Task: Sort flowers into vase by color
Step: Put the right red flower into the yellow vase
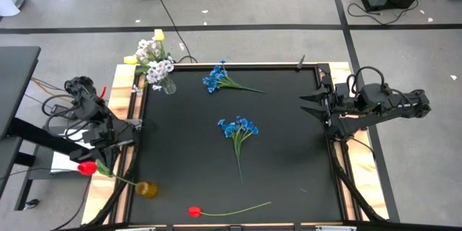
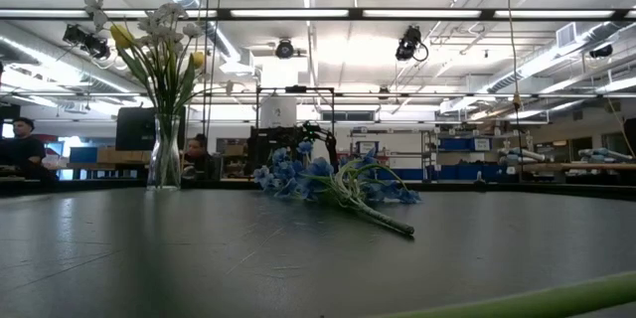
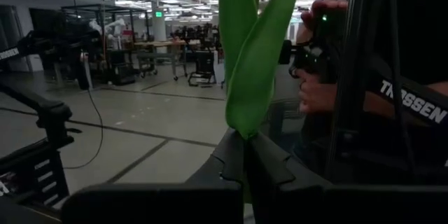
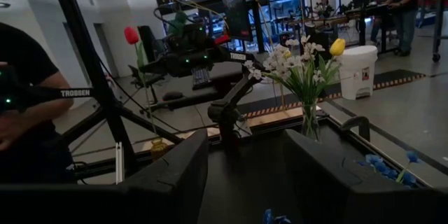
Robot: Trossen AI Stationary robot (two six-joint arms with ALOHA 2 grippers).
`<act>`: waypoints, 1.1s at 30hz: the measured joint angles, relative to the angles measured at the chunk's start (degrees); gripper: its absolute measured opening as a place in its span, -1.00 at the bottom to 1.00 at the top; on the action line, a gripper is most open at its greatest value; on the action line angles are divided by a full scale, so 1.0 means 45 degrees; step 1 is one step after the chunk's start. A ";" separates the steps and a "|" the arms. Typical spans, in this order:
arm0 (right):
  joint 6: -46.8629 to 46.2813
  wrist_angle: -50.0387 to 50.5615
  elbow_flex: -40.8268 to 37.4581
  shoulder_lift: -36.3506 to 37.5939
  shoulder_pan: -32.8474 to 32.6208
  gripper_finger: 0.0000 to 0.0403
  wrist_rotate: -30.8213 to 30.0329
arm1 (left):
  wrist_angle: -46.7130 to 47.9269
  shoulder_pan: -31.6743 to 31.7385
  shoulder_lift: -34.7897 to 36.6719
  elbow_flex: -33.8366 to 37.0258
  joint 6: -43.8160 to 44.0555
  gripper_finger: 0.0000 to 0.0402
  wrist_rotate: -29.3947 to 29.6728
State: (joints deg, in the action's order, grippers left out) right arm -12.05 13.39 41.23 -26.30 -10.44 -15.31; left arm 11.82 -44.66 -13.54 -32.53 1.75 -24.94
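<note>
Fingers [image 3: 269, 164] of the left gripper [image 1: 108, 138] are clamping a red tulip [image 1: 87, 167] by its stalk, holding it with its lower end in the mouth of the amber vase [image 1: 146, 189]. Being gripped high, the long stalk could swing and miss the narrow neck, or knock the vase over. Over at the far edge, the right gripper [image 1: 309, 105] is waiting with fingers spread, holding nothing.
</note>
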 joint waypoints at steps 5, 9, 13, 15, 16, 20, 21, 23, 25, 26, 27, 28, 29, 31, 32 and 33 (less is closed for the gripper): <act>0.0001 0.0000 0.0000 0.0003 0.0000 -0.05 0.0002 | 0.0560 0.0000 -0.0005 0.0066 -0.0259 -0.97 -0.0018; 0.0004 0.0000 0.0000 0.0000 0.0001 -0.05 -0.0001 | -0.0112 0.0000 0.0105 0.1061 -0.0151 -0.97 -0.0098; 0.0001 0.0000 0.0000 -0.0002 0.0003 -0.05 0.0002 | -0.1364 0.0000 0.0227 0.2333 0.0558 -0.97 -0.0266; 0.0003 0.0000 0.0000 0.0003 0.0000 -0.05 0.0004 | -0.1765 0.0000 0.0292 0.2843 0.0709 -0.97 -0.0336; 0.0001 0.0000 0.0000 0.0003 0.0003 -0.05 0.0001 | -0.1922 0.0000 0.0300 0.3061 0.0752 -0.97 -0.0381; 0.0003 -0.0002 0.0000 0.0002 0.0002 -0.05 0.0000 | -0.2651 0.0000 0.0481 0.3823 0.0940 -0.90 -0.0663; 0.0002 -0.0007 0.0000 0.0003 0.0003 -0.05 0.0001 | -0.2738 0.0000 0.0550 0.3947 0.0941 -0.86 -0.0669; 0.0000 -0.0010 0.0000 0.0002 0.0005 -0.05 -0.0001 | -0.2864 0.0000 0.0666 0.4150 0.0945 -0.76 -0.0669; 0.0004 -0.0010 0.0000 0.0003 0.0005 -0.05 -0.0001 | -0.3032 0.0005 0.0773 0.4283 0.1120 -0.64 -0.0665; 0.0004 -0.0010 0.0000 0.0003 0.0004 -0.05 0.0000 | -0.3160 0.0013 0.0796 0.4319 0.1232 -0.57 -0.0658; 0.0004 -0.0010 0.0000 -0.0001 0.0004 -0.05 0.0003 | -0.3256 0.0040 0.0822 0.4326 0.1351 -0.51 -0.0656; 0.0002 -0.0010 0.0000 0.0001 0.0001 -0.05 -0.0001 | -0.3351 0.0061 0.0877 0.4328 0.1500 -0.44 -0.0654; 0.0004 -0.0010 0.0000 -0.0002 0.0002 -0.05 -0.0001 | -0.3480 0.0086 0.0916 0.4333 0.1664 -0.37 -0.0649; 0.0000 -0.0010 0.0000 0.0002 0.0001 -0.05 0.0003 | -0.3899 0.0167 0.1046 0.4333 0.1931 -0.24 -0.0641; 0.0004 -0.0010 0.0000 0.0003 0.0004 -0.05 0.0000 | -0.4077 0.0195 0.1117 0.4333 0.2073 -0.18 -0.0635; 0.0004 -0.0010 0.0000 0.0003 0.0000 -0.05 -0.0001 | -0.4230 0.0227 0.1194 0.4333 0.2266 -0.11 -0.0620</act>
State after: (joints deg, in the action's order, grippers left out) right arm -12.03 13.34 41.23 -26.28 -10.44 -15.31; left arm -7.21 -43.65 -8.17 -13.04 11.94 -27.73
